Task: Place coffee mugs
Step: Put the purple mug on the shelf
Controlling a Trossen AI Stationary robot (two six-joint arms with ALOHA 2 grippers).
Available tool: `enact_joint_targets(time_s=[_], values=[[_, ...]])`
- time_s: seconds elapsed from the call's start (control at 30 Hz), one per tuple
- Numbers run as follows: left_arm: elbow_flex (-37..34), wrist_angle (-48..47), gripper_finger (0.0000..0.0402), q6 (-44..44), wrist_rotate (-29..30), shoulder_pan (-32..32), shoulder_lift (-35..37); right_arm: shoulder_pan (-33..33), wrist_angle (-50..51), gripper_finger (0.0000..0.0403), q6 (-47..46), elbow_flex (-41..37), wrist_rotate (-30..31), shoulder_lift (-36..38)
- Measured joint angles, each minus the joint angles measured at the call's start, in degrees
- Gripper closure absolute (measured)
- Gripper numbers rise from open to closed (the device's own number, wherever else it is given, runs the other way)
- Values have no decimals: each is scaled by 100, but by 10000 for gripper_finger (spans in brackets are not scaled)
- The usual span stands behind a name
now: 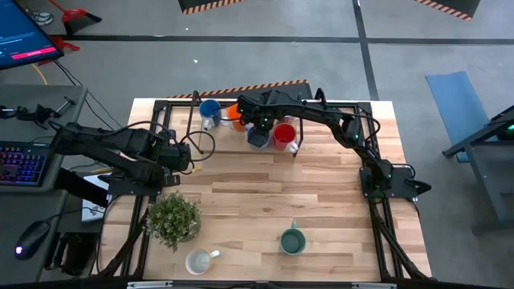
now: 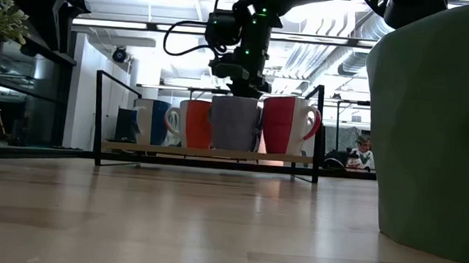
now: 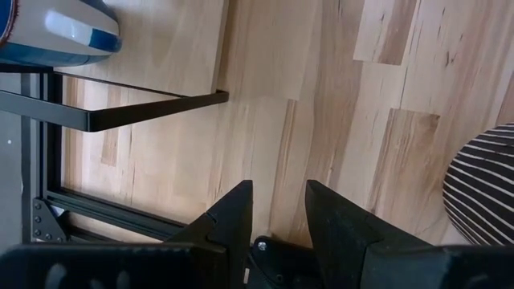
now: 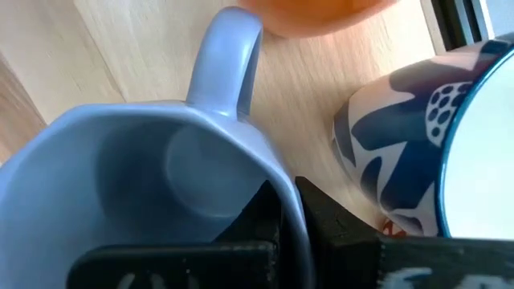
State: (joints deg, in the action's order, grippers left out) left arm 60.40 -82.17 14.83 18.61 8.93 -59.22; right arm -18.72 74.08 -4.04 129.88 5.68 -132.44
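At the table's far edge we see the right gripper (image 1: pixel 259 131) clamped on the rim of an upright, empty slate-blue mug (image 1: pixel 258 138), between the orange mug (image 1: pixel 236 116) and red mug (image 1: pixel 284 134). The left gripper (image 3: pixel 277 210), fingers apart, waits near the plant (image 1: pixel 173 218).

The counter (image 1: pixel 265 201) is showing pale wood planks with visible grain and a smooth, low-sheen finish. The slate-blue mug (image 4: pixel 144 193) is presenting smooth, semi-matt glazed ceramic. The red mug (image 2: pixel 288 125) is showing glossy glaze. The rack (image 2: pixel 209 153) is appearing as thin matt black metal. The right gripper (image 4: pixel 291 221) is showing matt black fingers.
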Motion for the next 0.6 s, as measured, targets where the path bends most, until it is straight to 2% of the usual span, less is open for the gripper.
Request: enact_joint_targets(time_s=[0.37, 0.6], values=[[2, 3, 293, -1, 2, 0, -1, 11, 63, 397, 46, 8, -25, -2], [2, 4, 293, 0, 2, 0, -2, 8, 58, 343, 45, 15, 10, -2]])
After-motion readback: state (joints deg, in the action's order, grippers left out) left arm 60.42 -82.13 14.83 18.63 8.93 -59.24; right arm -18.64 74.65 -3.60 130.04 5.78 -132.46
